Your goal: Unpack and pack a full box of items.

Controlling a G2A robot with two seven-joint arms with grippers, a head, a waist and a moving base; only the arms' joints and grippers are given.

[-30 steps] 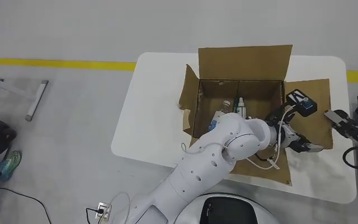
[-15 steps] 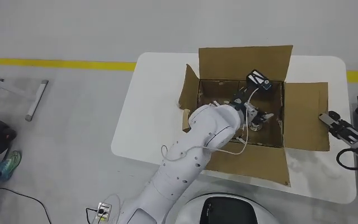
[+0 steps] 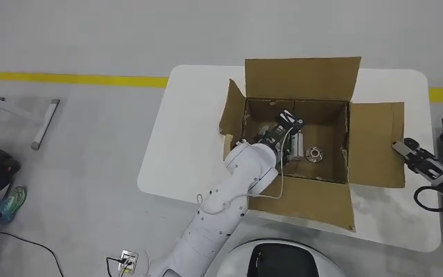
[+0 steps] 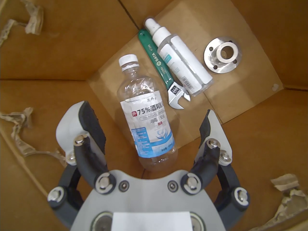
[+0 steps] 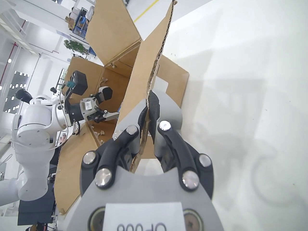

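Cardboard box [image 3: 302, 77] with its flaps folded out, standing on the right part of a white bench [image 3: 183, 145]. Torn tape strips [image 4: 31, 20] cling to the inner walls. On the box floor, from its left side toward its right, lie four items. First is a clear bottle [image 4: 144, 102] with a white cap and a blue-and-white label, lying on its side. Just beside it is a green-handled wrench [image 4: 157, 60], its metal head toward the bottle's middle. A white spray bottle [image 4: 182, 61] lies along the wrench, touching its handle. A round metal flange [image 4: 222, 55] with bolt holes lies flat, apart from the others. The left gripper [image 4: 146, 111] hangs in the box opening over the bottle, its jaws spread wide to either side of the bottle's lower half and holding nothing. At the far right, the right gripper [image 5: 149, 104] sits at the outer edge of the right flap [image 3: 377, 142], its jaws drawn narrow and clamped on the cardboard edge.
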